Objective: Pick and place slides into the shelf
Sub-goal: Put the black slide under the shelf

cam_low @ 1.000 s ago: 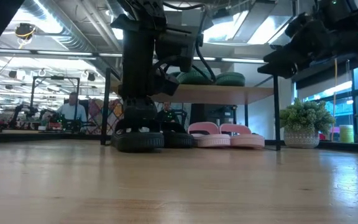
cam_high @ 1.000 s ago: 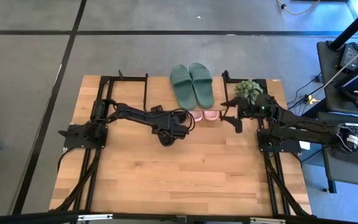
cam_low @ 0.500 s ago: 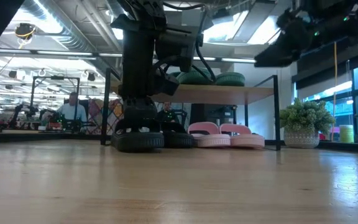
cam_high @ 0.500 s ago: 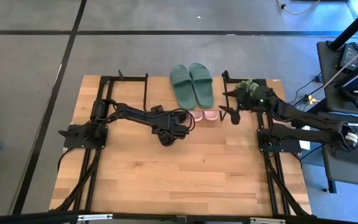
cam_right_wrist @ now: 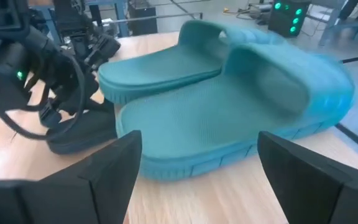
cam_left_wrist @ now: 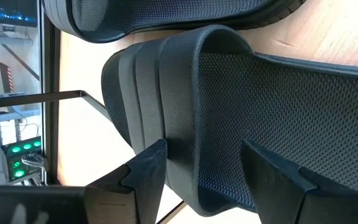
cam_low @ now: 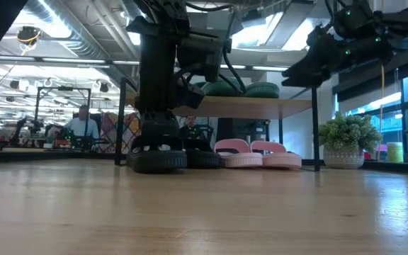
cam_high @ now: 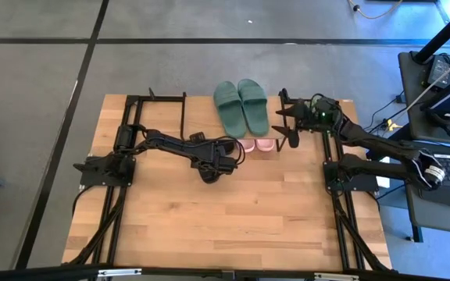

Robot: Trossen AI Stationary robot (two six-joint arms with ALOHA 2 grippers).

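The left gripper (cam_left_wrist: 201, 165) is down at the table with its fingers either side of a black rubber slide's wide strap (cam_left_wrist: 185, 106), beside the pink pair (cam_low: 257, 154) under the small wooden-topped shelf (cam_low: 261, 107). The right gripper (cam_high: 290, 127) hangs wide open and empty by the dark green slides (cam_high: 241, 105) on top

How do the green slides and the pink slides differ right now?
The green slides lie on top of the shelf; the pink slides sit beneath it on the table. From above the green pair shows whole, while only the pink pair's ends poke out. Both pairs lie side by side, untouched by either gripper.
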